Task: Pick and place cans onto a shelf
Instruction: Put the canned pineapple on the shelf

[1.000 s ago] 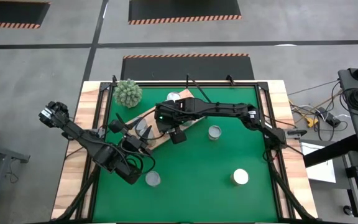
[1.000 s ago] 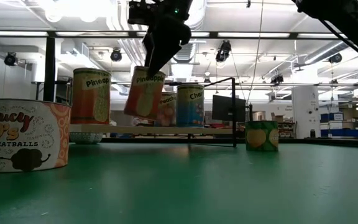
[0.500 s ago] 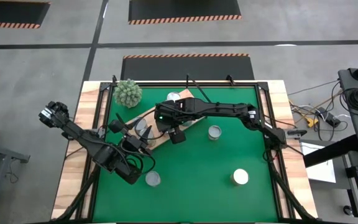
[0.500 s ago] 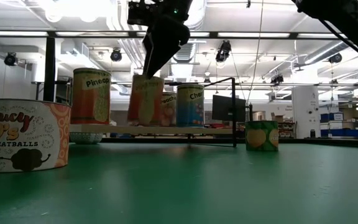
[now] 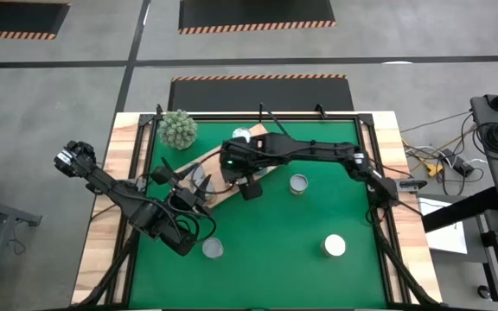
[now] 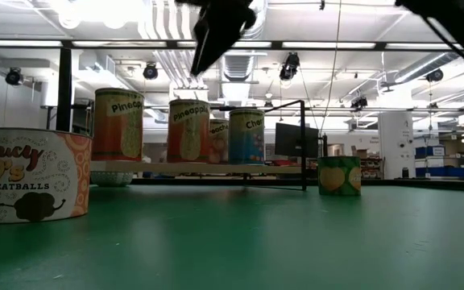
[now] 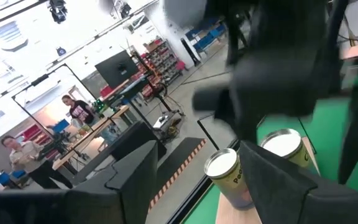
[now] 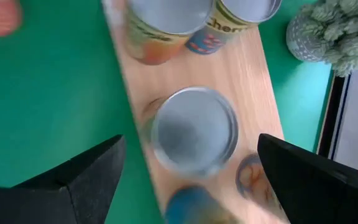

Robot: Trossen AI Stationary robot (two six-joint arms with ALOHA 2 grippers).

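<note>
Green mat [image 5: 266, 259] carrying shelf [image 5: 232, 183], plant [image 5: 178, 129] and three loose cans [image 5: 298, 183] [image 5: 334, 246] [image 5: 213, 250].

Bright ceiling lights, overhead glare; wrist views blurred

So the shelf [image 6: 196, 168] is a pale wood-grain board with a thin black wire frame [image 6: 274, 145] at one end, lying diagonally on the green desk. Five cans stand upright on it: two orange Pineapple cans [image 6: 119, 124] and [image 6: 188, 130], a peach one [image 6: 217, 141] partly hidden behind, and two blue cherry cans [image 6: 246, 136]. Off the shelf, a meatballs can [image 6: 31, 174] sits close to the low camera, a green-labelled can [image 6: 339, 176] stands beyond the frame, and another silver-topped can [image 5: 335, 246] sits well apart.
</note>
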